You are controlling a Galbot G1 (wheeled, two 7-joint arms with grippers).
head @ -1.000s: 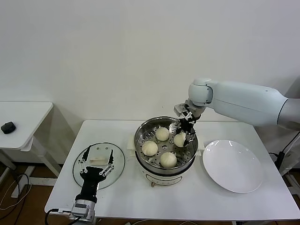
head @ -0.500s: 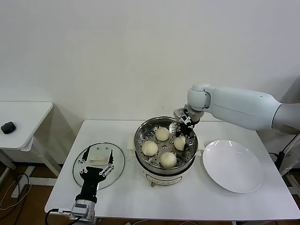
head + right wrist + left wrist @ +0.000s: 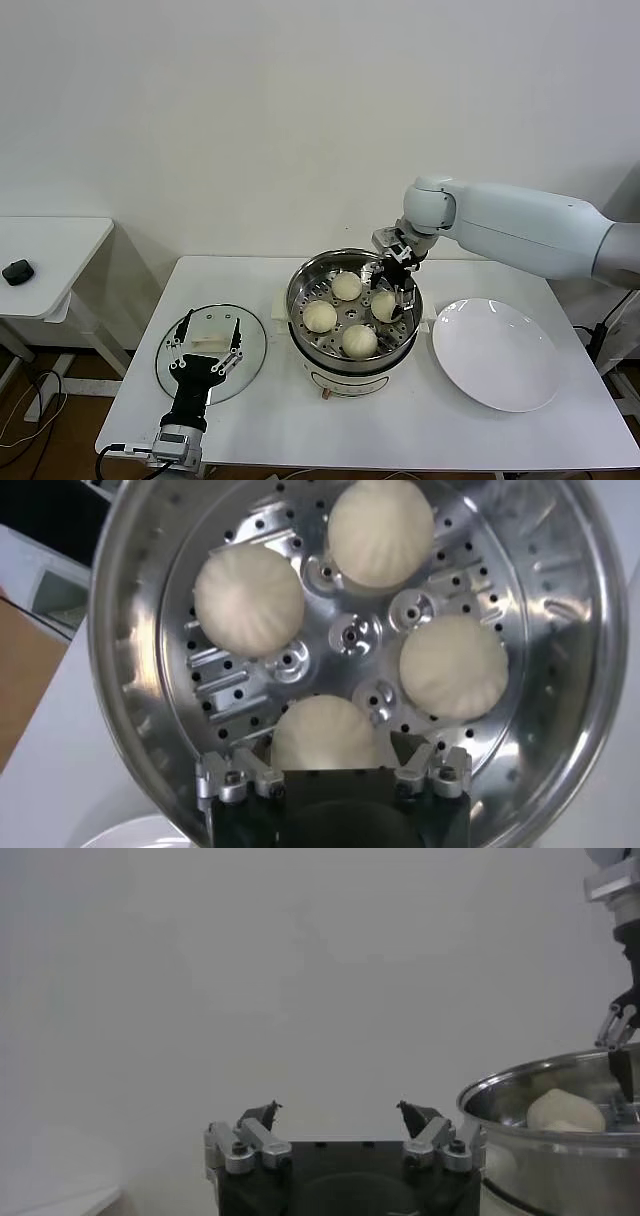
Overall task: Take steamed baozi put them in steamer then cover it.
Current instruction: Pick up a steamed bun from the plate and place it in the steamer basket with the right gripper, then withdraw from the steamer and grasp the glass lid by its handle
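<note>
Four cream-white baozi lie in the shiny steamer (image 3: pixel 300 278), whose perforated floor fills the right wrist view (image 3: pixel 345 635). Three buns (image 3: pixel 346 286) (image 3: pixel 320 316) (image 3: pixel 359 340) lie free. My right gripper (image 3: pixel 388 292) hangs inside the steamer, open, its fingers on either side of the fourth bun (image 3: pixel 384 304), which rests on the floor (image 3: pixel 325 730). The glass cover (image 3: pixel 250 352) with its cream handle lies flat on the table's left. My left gripper (image 3: pixel 210 326) hovers over the handle, open and empty (image 3: pixel 337 1110).
An empty white plate (image 3: pixel 495 352) lies right of the steamer. The steamer sits on a cream cooker base (image 3: pixel 345 382). A second white table (image 3: pixel 50 245) with a small black object (image 3: pixel 17 271) stands at far left.
My right gripper lowered the fourth bun onto the steamer floor at the right side and opened around it. The left arm stayed over the cover.
</note>
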